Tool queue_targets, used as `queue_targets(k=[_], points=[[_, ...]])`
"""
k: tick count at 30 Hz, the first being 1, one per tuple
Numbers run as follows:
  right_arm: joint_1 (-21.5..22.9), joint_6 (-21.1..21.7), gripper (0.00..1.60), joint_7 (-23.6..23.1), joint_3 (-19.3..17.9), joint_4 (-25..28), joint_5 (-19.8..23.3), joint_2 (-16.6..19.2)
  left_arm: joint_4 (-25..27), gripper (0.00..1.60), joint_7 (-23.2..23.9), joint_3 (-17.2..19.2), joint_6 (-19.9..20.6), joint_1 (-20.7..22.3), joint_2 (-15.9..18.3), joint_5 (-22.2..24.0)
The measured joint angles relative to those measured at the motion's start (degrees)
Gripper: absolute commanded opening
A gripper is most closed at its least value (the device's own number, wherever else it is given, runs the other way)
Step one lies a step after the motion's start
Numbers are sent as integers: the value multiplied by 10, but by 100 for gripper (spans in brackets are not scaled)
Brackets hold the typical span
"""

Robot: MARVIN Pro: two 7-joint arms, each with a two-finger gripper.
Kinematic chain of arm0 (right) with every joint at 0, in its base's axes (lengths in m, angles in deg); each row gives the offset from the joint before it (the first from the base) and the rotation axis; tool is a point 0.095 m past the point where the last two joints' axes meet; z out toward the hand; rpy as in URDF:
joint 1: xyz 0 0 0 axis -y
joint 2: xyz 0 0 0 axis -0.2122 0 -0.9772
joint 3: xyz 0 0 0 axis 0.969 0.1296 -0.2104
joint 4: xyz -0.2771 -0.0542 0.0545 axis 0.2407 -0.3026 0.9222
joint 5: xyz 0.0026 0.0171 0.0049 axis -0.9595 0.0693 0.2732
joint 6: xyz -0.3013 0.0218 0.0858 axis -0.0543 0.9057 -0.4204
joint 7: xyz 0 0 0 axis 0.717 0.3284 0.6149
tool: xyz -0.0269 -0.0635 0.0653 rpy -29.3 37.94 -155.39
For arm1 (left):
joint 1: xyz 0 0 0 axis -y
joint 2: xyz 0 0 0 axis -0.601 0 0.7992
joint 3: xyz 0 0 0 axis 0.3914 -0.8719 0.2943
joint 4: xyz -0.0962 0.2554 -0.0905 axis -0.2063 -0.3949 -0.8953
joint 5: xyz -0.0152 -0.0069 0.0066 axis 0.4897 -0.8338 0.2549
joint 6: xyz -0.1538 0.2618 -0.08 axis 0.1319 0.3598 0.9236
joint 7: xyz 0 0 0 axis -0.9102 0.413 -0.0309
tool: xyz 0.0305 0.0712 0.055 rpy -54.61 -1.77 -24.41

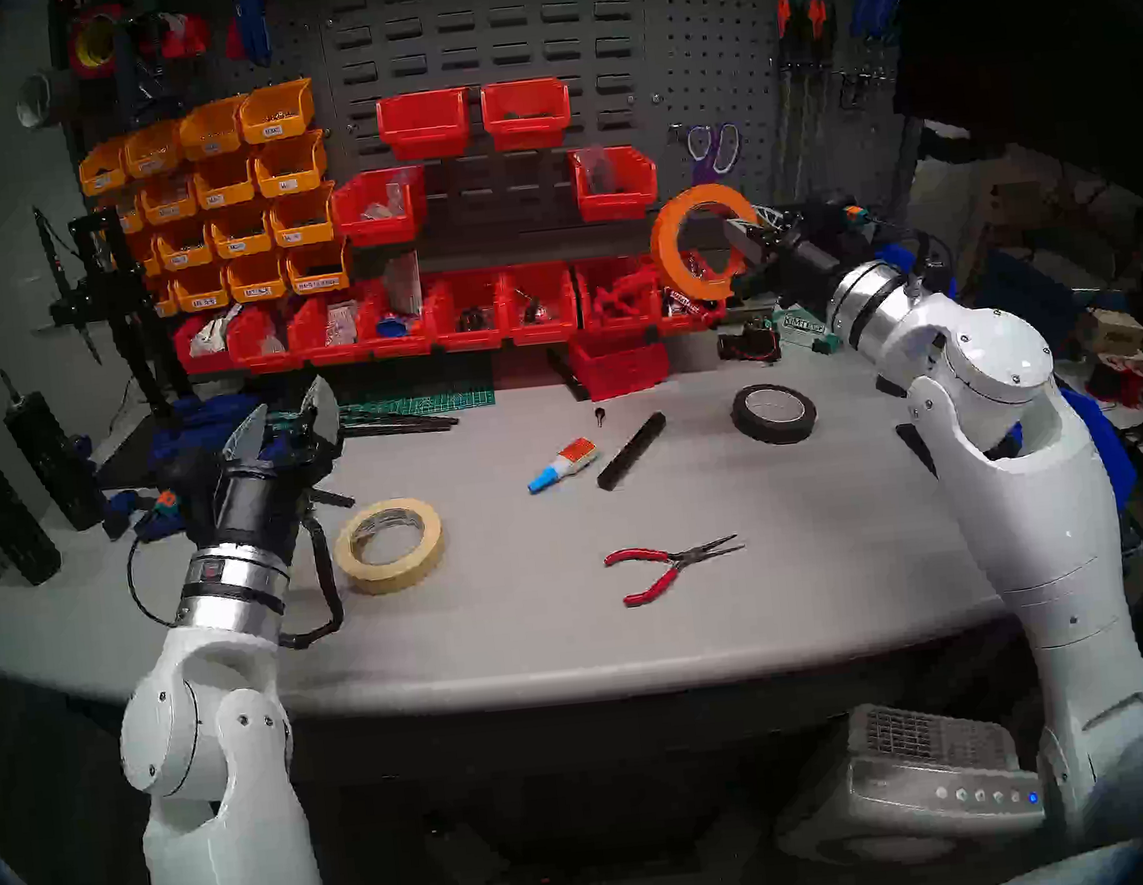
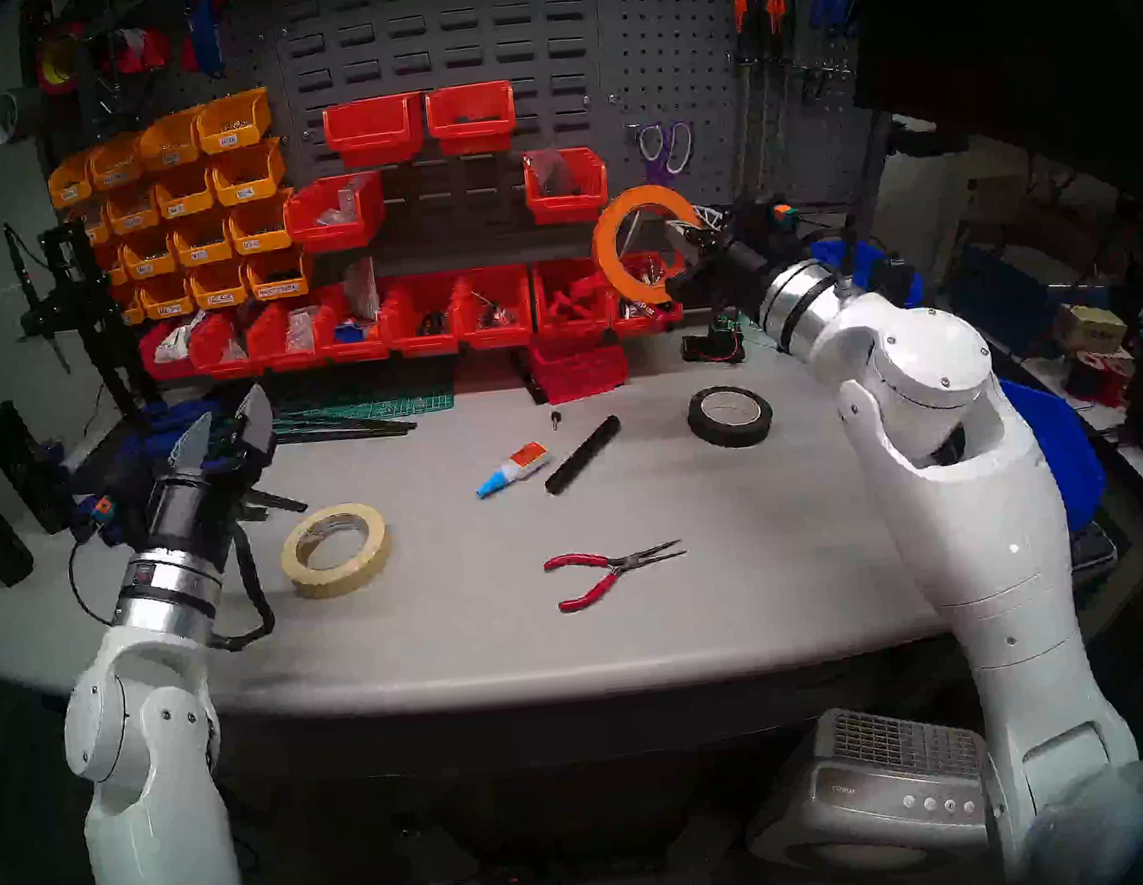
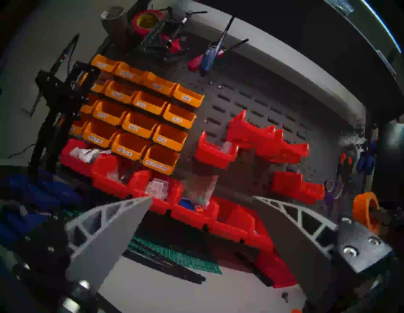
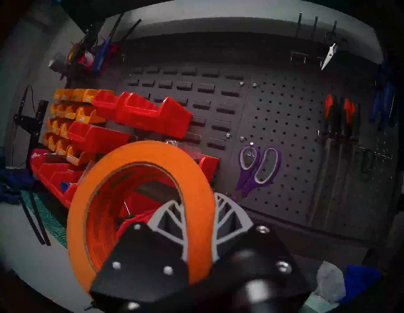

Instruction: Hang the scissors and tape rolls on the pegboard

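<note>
Clutter across the grey table (image 1: 743,596) in the head views: red pliers (image 1: 664,565), black tape roll (image 1: 773,413), glue tube (image 1: 562,463), cream tape roll (image 1: 389,545) lying flat beside the left gripper (image 1: 288,417), jaws wide, empty. Red bins (image 1: 472,312) stand close behind the orange tape roll (image 1: 702,241), raised off the table. Left wrist: fingers spread before the bins. Right wrist: right gripper (image 4: 197,209) pinches the roll's band, one finger inside the ring; scissors (image 4: 259,167) hang on the pegboard (image 4: 290,122).
</note>
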Motion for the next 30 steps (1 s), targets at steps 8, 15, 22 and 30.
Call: queue_targets(k=[8,15,22,30], points=[[-4,-37,0,25,-11,-17,-14,-17,0,160,0,1,-1,-1,0,0],[4,-64,0,38,-13,-48,-31,-27,0,160,0,3,-1,-1,0,2],[26,-82,0,38,1,-85,-38,-36,2,160,0,6,-1,-3,0,3],[51,-101,0,38,18,-119,-42,-52,4,160,0,10,-1,-6,-2,5]])
